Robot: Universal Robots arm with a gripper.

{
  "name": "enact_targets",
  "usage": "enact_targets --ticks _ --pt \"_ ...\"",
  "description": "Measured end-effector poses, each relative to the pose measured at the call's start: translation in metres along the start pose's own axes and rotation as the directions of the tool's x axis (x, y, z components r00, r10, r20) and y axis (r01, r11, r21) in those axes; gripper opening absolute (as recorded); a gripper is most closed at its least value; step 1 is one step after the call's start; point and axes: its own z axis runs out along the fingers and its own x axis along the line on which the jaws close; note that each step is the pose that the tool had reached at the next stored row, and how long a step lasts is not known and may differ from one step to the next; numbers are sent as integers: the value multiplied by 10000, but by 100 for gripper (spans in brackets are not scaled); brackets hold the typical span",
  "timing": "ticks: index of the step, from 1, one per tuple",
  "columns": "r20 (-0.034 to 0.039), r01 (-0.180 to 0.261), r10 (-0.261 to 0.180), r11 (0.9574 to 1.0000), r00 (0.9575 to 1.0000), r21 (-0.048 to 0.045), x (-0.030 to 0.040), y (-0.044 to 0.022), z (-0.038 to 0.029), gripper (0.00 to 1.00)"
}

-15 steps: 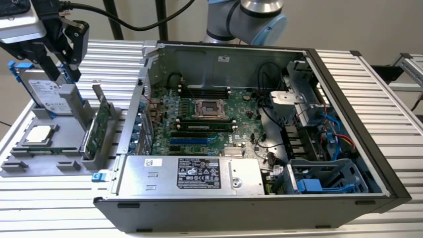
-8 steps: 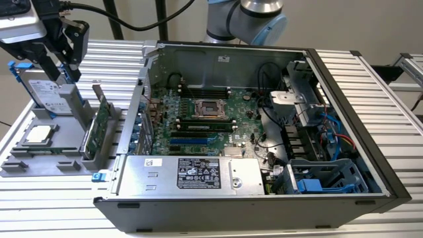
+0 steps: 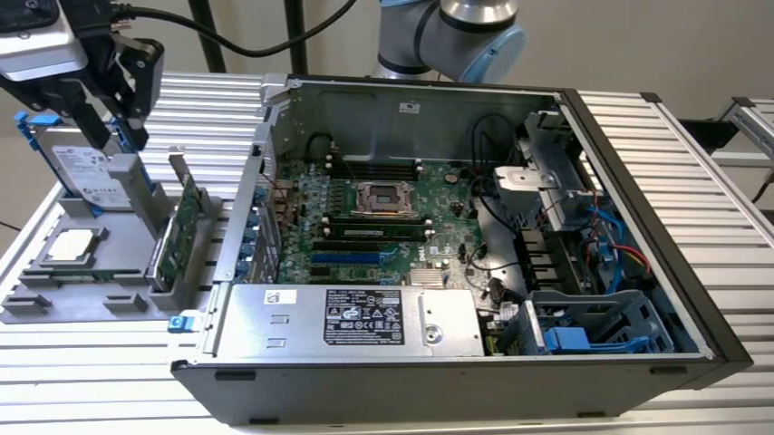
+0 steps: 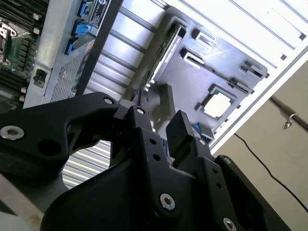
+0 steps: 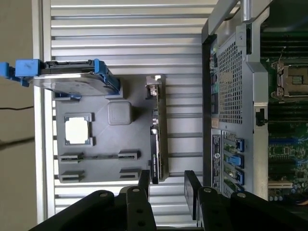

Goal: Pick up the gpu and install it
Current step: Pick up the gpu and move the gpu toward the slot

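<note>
**Open gripper hovers over the parts holder; gpu in its slot**

There is one thin green gpu card [image 3: 181, 231], standing on its edge in a slot of the one grey plastic parts holder [image 5: 108, 144], on the side nearest the open dark-grey computer case [image 3: 423, 394]. The holder also carries one silver hard drive with blue rails [image 5: 72, 79] and one small square silver CPU chip [image 5: 77, 130].

The single black two-fingered gripper [image 5: 167, 179] hangs above the holder with its jaws spread wide. They grip nothing and touch nothing.

White printed labels sit on the hard drive and on the silver power supply box [image 3: 254, 317] inside the case. Their print is too small to make out.
</note>
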Motion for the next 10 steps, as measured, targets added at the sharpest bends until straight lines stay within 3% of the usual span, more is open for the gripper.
enact_targets --ticks 10 --pt "-9 152 -152 9999 9999 -3 1 -2 41 100"
